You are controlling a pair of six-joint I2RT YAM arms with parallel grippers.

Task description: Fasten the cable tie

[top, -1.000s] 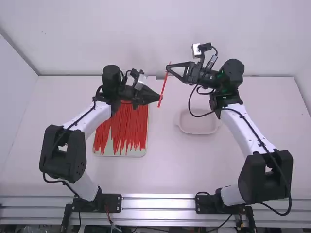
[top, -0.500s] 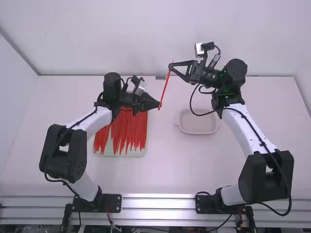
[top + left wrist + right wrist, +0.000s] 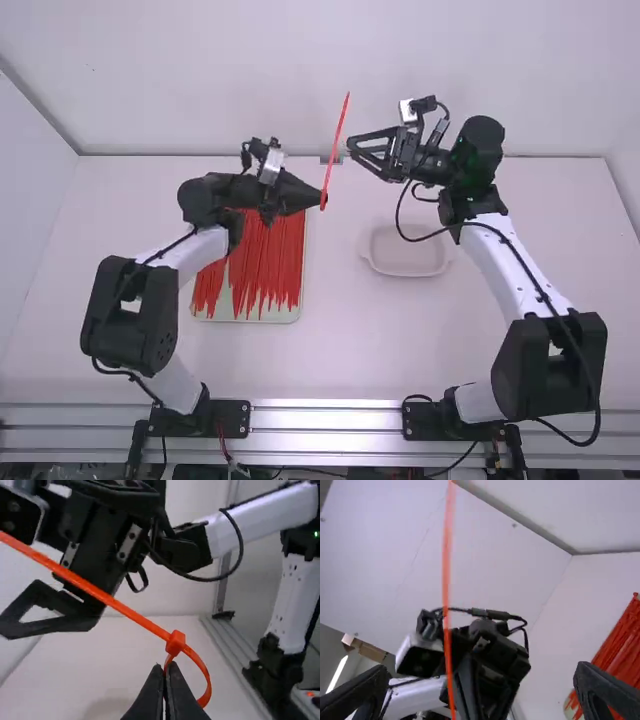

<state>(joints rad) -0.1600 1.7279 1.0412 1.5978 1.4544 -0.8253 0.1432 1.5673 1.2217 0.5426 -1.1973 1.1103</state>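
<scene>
My left gripper (image 3: 321, 196) is shut on a red cable tie (image 3: 336, 142) and holds it in the air above the table's middle, its tail pointing up and slightly right. In the left wrist view my shut fingers (image 3: 164, 682) pinch the tie just under its head (image 3: 175, 641). The strap runs through the head, leaving a small loop (image 3: 204, 680). My right gripper (image 3: 353, 152) stands open just right of the strap, at about mid-height. In the right wrist view its fingers (image 3: 602, 690) are spread wide, with the strap (image 3: 447, 580) and the left gripper (image 3: 487, 662) ahead.
A tray (image 3: 250, 317) with several loose red cable ties (image 3: 255, 262) lies under the left arm. A white bowl (image 3: 405, 252) sits on the table below the right arm. The back wall is close behind both grippers.
My left gripper has tipped the tie up, so its tail now reaches higher against the wall. The left wrist has swung left and lower. My right gripper has opened and hardly moved.
</scene>
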